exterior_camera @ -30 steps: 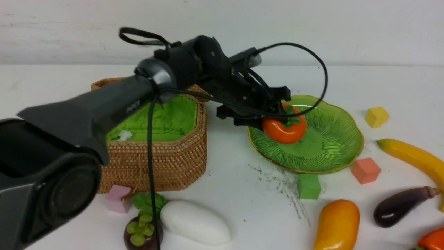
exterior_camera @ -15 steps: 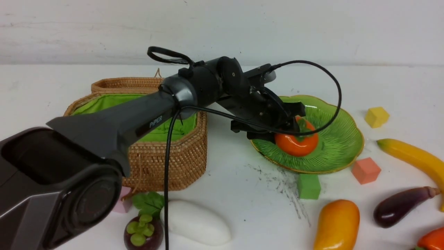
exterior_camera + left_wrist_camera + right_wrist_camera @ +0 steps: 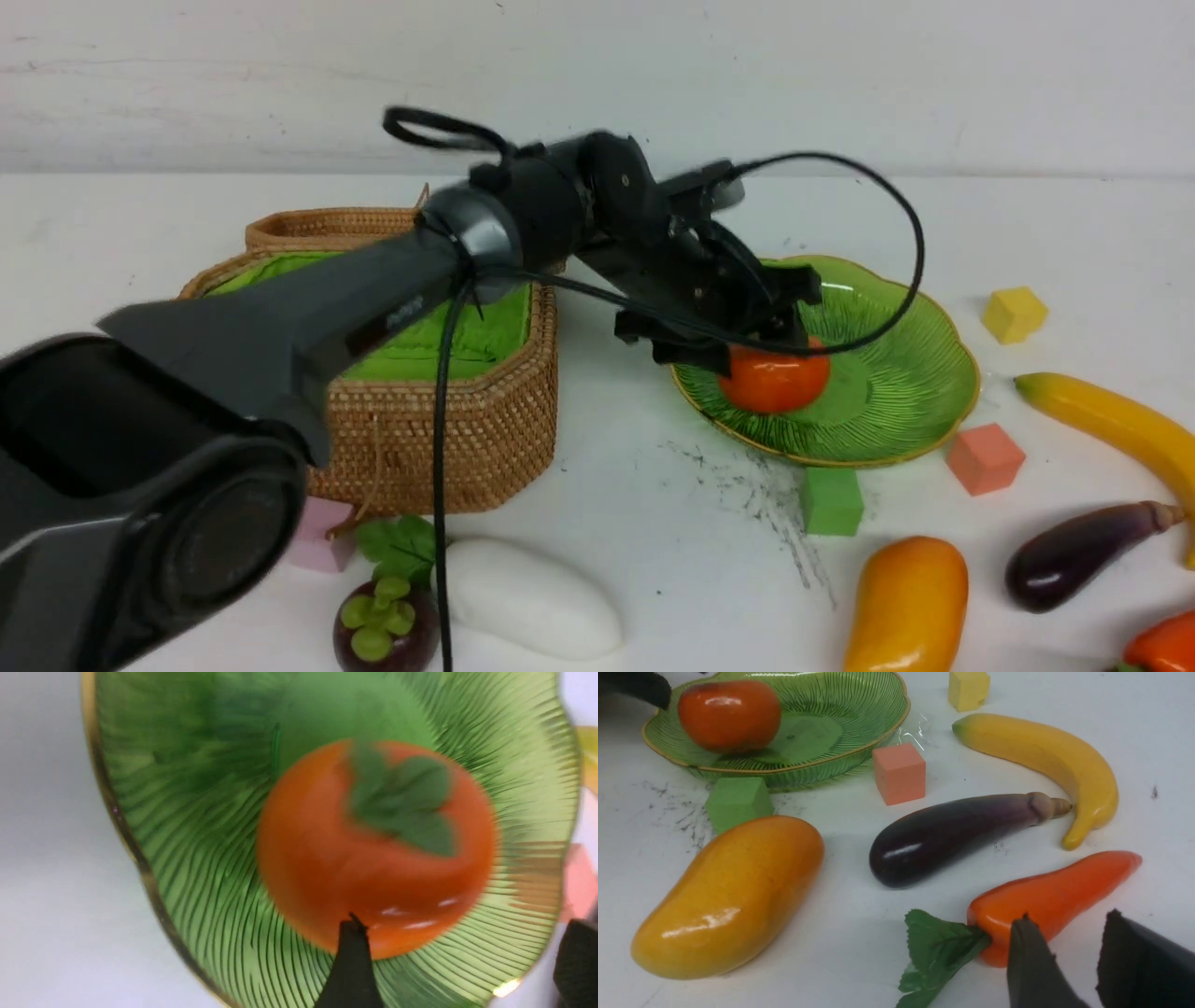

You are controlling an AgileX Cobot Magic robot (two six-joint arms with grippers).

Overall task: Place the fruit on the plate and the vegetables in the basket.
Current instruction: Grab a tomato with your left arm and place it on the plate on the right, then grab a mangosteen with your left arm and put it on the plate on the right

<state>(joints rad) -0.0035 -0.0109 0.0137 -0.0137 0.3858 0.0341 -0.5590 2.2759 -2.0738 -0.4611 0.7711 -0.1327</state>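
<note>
The orange persimmon (image 3: 775, 381) lies on the green plate (image 3: 910, 373), left of its middle. My left gripper (image 3: 758, 338) hovers just above it, open, and its fingers (image 3: 351, 963) stand clear of the persimmon (image 3: 373, 849). The lined basket (image 3: 448, 429) stands open on the left, with the white radish (image 3: 527, 597) and mangosteen (image 3: 383, 627) in front of it. Mango (image 3: 906, 607), eggplant (image 3: 1074, 555), banana (image 3: 1111, 420) and pepper (image 3: 1162, 649) lie on the right. My right gripper (image 3: 1068, 918) is open and empty beside the pepper (image 3: 1059, 891).
Foam cubes sit around the plate: yellow (image 3: 1013, 313), salmon (image 3: 983, 457) and green (image 3: 831, 499). A pink cube (image 3: 313, 546) rests at the basket's front. The basket lid (image 3: 336, 224) leans open behind it. The left arm's cable (image 3: 439, 485) hangs in front of the basket.
The left gripper carried the persimmon down onto the plate, its jaws widened and let go. The persimmon now rests on the plate and the gripper is just above it. The right gripper's opening has not changed.
</note>
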